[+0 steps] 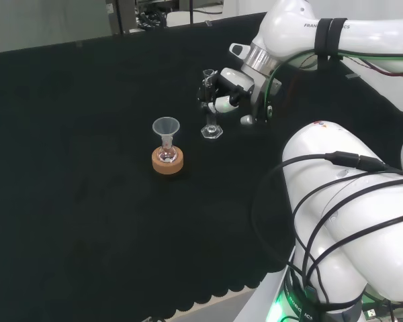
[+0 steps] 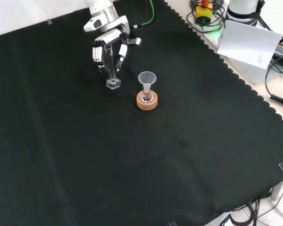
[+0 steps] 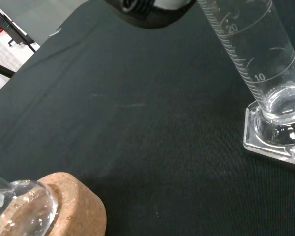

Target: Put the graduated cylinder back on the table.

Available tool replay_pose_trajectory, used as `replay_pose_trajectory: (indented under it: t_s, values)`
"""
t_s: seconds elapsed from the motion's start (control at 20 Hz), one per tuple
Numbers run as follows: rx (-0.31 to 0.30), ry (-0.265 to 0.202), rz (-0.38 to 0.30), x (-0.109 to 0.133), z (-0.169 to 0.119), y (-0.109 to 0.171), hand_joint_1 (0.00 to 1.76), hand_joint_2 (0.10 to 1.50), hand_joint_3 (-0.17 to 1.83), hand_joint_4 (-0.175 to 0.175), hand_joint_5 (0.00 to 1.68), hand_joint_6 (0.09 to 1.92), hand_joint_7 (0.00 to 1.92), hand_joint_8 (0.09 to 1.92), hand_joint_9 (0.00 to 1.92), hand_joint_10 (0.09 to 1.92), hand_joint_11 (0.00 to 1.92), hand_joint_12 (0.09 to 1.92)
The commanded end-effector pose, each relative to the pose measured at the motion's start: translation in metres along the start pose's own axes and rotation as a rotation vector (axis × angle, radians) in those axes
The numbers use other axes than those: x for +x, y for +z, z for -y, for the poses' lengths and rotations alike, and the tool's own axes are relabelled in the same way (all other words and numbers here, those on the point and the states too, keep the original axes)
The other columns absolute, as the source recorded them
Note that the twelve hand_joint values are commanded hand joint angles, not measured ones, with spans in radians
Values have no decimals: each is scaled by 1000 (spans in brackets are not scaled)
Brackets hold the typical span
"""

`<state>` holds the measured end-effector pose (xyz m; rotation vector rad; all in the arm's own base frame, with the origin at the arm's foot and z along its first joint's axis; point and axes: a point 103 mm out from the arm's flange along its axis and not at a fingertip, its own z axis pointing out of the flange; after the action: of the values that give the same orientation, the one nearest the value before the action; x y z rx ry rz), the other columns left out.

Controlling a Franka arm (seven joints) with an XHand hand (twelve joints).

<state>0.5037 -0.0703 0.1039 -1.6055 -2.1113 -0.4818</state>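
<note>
A clear glass graduated cylinder (image 1: 210,111) (image 2: 111,70) (image 3: 265,69) stands about upright, its hexagonal foot (image 3: 273,140) at the black cloth. The black and white hand (image 1: 223,90) (image 2: 108,47) has its fingers curled round the cylinder's upper part. Whether the foot rests fully on the cloth I cannot tell. In the wrist view the cylinder's scale marks are close and large, and it looks empty.
A small round flask with a clear funnel (image 1: 166,127) (image 2: 146,79) in its neck sits on a cork ring (image 1: 167,162) (image 2: 146,101) (image 3: 71,204), a short way from the cylinder. The arm's white links (image 1: 349,201) stand at the head view's right.
</note>
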Motion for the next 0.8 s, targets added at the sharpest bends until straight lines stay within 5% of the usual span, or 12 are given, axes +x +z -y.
replay_pose_trajectory:
  t_s: [0.05, 0.8]
  values:
    - [8, 3, -8, -1, 0, 1, 1089, 1045, -36, 24, 948, 773, 942, 525, 1303, 87, 964, 1004]
    - [72, 44, 0, 0, -3, -5, 982, 1001, -175, -34, 626, 662, 680, 592, 1085, 87, 584, 1230]
